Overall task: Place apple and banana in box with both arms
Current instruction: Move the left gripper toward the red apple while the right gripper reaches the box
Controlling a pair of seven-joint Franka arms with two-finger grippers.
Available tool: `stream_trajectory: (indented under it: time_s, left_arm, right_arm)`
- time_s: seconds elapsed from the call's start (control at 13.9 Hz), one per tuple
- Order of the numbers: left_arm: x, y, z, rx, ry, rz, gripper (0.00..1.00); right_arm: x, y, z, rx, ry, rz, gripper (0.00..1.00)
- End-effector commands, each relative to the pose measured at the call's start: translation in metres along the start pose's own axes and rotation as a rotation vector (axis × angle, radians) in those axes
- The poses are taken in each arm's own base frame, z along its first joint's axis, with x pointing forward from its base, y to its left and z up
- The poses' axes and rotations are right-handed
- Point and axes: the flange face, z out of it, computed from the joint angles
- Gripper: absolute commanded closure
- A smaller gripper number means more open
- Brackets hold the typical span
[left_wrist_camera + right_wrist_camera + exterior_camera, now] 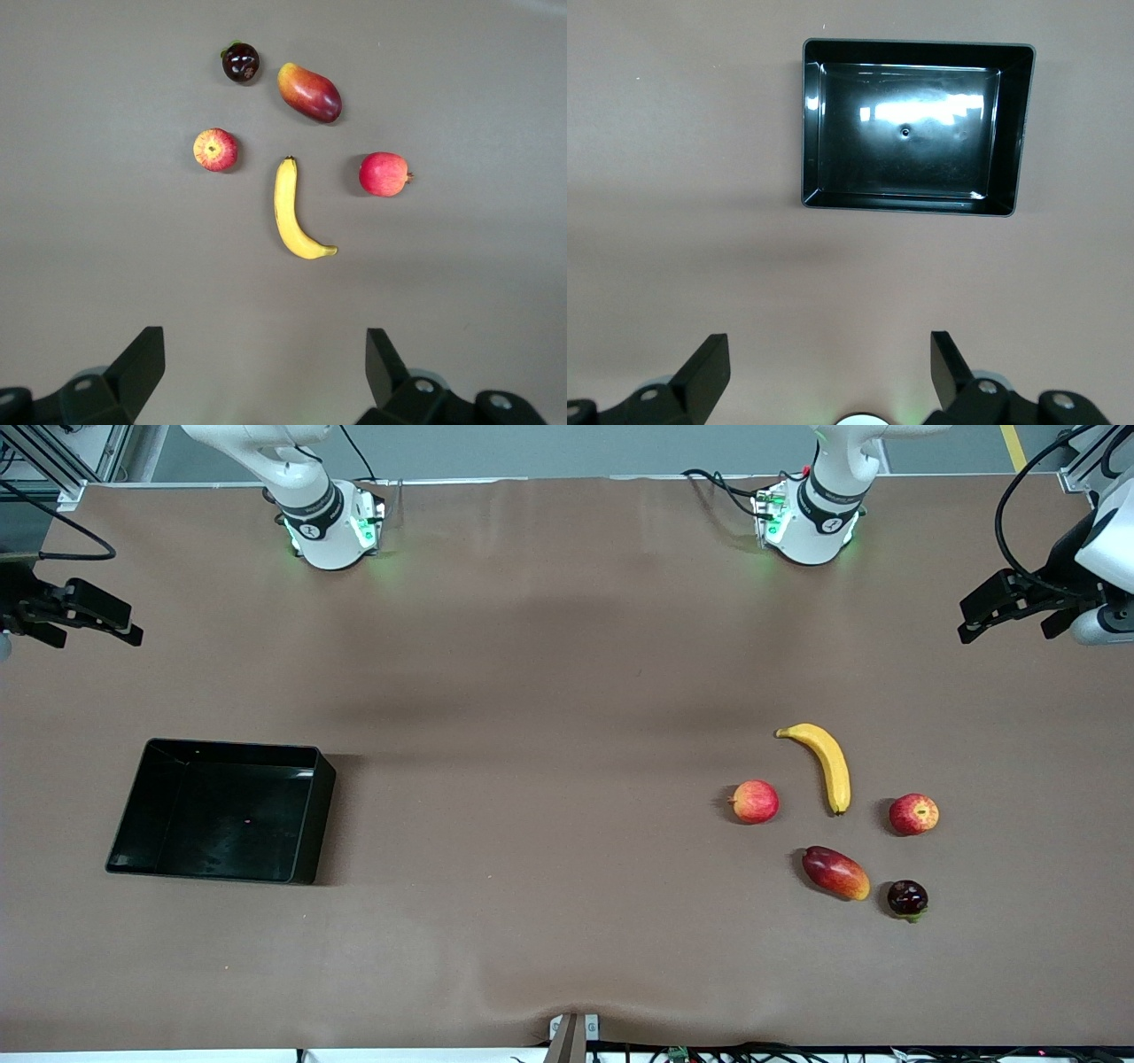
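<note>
Both fruits lie at the left arm's end of the tabletop point(567, 646), the banana point(826, 764) long-axis toward the camera beside the apple point(913, 813), nearest the released left hand point(1001, 607), while the released right hand point(84, 613) waits above the empty box point(306, 815).

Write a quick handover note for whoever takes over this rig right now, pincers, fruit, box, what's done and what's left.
Left pincer: open, empty, up at the left arm's end of the table.
Right pincer: open, empty, at the right arm's end.
The apple and the banana lie on the table at the left arm's end, among a pomegranate, a mango and a dark fruit.
The box is empty, at the right arm's end.
Done: nothing. Left: both fruits into the box.
</note>
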Motion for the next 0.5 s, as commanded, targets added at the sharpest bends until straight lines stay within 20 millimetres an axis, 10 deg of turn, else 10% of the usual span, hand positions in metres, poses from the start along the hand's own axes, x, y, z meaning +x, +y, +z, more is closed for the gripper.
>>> stream_trajectory:
  time_s: [0.0, 0.43]
  left_arm:
    - [0.002, 0.002, -0.004, -0.003, 0.0, 0.022, 0.0]
    - [0.016, -0.01, 0.028, 0.004, -0.064, -0.004, 0.0]
  right_arm:
    - [-0.004, -0.002, -0.006, 0.003, 0.005, 0.011, 0.0]
    - [-0.001, 0.001, -0.002, 0.002, 0.002, 0.017, 0.0]
